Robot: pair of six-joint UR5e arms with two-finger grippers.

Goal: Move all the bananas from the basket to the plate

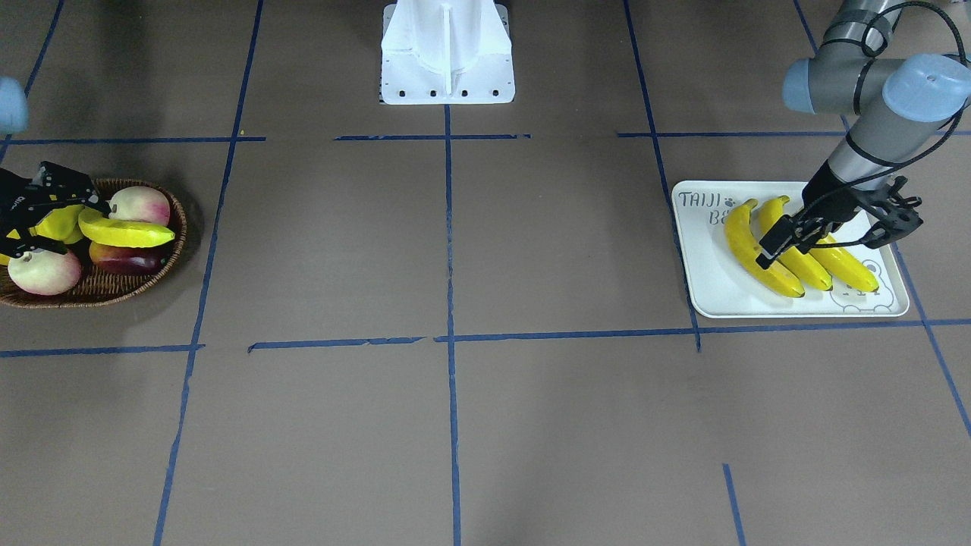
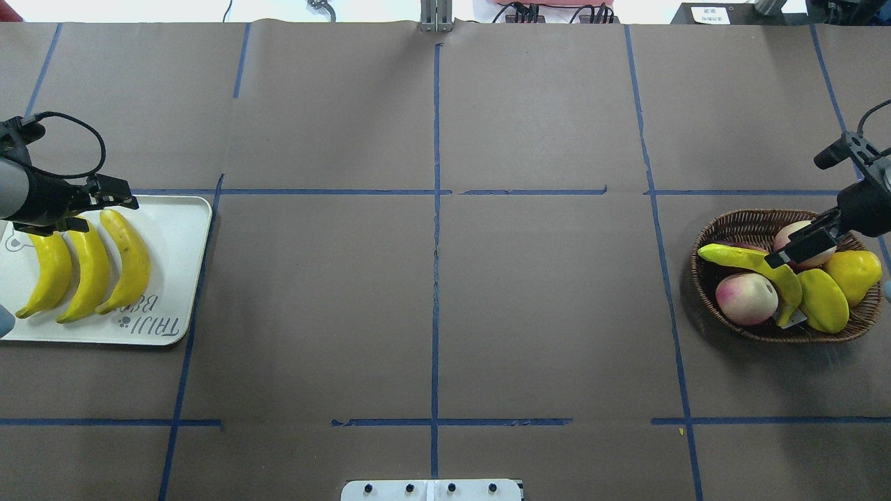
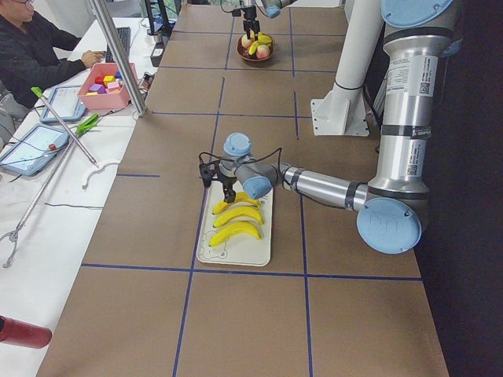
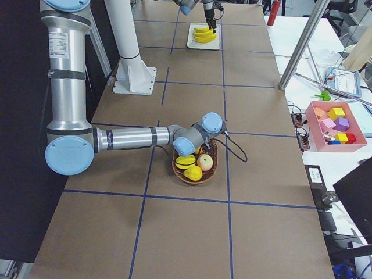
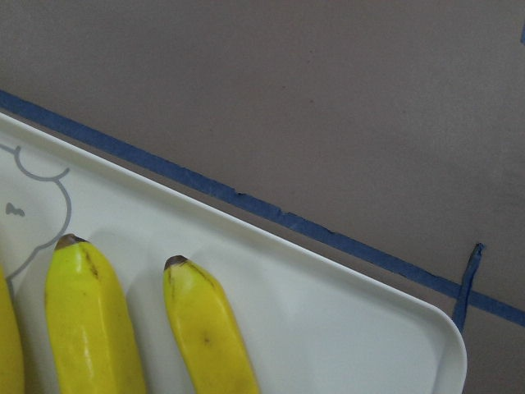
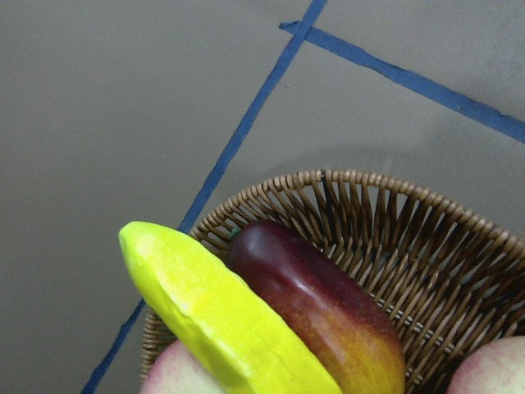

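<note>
Three yellow bananas (image 2: 83, 268) lie side by side on the white plate (image 2: 181, 264). My left gripper (image 1: 819, 246) hangs open just above them, with nothing between its fingers. One more banana (image 2: 731, 256), yellow-green, lies on top of the other fruit in the wicker basket (image 2: 731, 219), its tip reaching the rim. My right gripper (image 2: 783, 292) is just above the basket, at this banana's bend. One finger (image 2: 800, 249) shows across the banana, and the gripper is open. In the right wrist view the banana (image 6: 221, 320) fills the lower middle.
The basket also holds two peaches (image 2: 746, 299), a dark red mango (image 6: 328, 312), a yellow-green starfruit (image 2: 823, 300) and a rounded yellow fruit (image 2: 860, 271). The white robot base (image 1: 447, 53) stands mid-table. A person (image 3: 31, 55) sits at the side desk.
</note>
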